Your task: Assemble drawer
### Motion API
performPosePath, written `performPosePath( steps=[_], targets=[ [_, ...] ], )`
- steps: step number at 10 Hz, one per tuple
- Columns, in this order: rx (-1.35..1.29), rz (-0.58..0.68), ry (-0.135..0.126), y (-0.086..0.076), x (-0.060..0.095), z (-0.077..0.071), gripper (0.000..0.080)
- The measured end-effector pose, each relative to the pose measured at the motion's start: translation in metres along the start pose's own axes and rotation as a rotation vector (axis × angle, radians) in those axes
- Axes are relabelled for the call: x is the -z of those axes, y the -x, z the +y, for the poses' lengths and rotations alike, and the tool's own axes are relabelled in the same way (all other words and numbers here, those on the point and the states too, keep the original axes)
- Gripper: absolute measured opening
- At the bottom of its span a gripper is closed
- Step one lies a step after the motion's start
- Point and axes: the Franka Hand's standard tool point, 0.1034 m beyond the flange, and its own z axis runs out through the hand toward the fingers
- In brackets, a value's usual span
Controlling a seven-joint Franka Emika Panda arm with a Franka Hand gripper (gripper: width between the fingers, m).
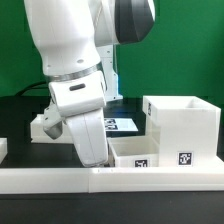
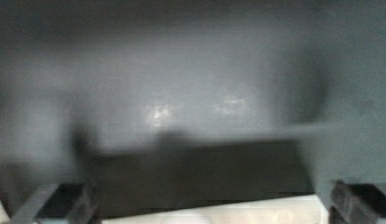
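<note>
Drawer tray [image 1: 128, 156] partly behind arm [image 1: 75, 60]

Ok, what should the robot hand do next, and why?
Probably move right at the same height, up against the small tray. The gripper is open and empty, hanging right beside that tray, which sits next to the tall casing.

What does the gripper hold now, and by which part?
Nothing, as far as the pictures show. In the wrist view the gripper has its fingers wide apart, and no part lies between them.
</note>
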Motion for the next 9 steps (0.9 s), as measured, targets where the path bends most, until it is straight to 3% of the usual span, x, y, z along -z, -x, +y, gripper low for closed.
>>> performPosePath(
  steps=[4, 5, 6, 9],
  targets=[
    [-0.028, -0.001, 0.010, -0.011, -0.014, -0.013, 0.0649],
    [-0.025, -0.011, 0.044, -0.014, -0.016, -0.012, 0.0649],
    [-0.033, -0.016, 0.051, -0.016, -0.016, -0.014, 0.0649],
    [-0.030, -0.026, 0.054, -0.020, -0.016, -0.011, 0.0649]
  ],
)
